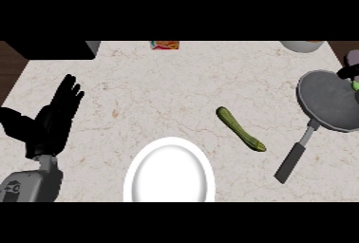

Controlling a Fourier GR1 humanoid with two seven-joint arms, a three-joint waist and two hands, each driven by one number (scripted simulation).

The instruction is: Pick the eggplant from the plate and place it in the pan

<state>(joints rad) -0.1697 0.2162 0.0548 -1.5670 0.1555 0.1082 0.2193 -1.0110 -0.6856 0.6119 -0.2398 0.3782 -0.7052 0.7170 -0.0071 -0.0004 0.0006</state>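
The white plate (169, 173) lies at the counter's front centre with nothing on it. A grey pan (328, 99) sits at the right, its black handle (291, 162) pointing toward the front. At the right edge, over the pan's far rim, a purple eggplant (351, 58) with a green stem end (355, 85) shows only partly. A black part of my right hand (347, 72) wraps across it; the rest of that hand is cut off by the view's edge. My left hand (56, 118) rests open at the left, fingers up.
A green zucchini (240, 128) lies on the counter between plate and pan. A small red and yellow box (165, 45) and a pale bowl (303, 45) stand along the back edge. A dark block (52, 50) fills the back left corner.
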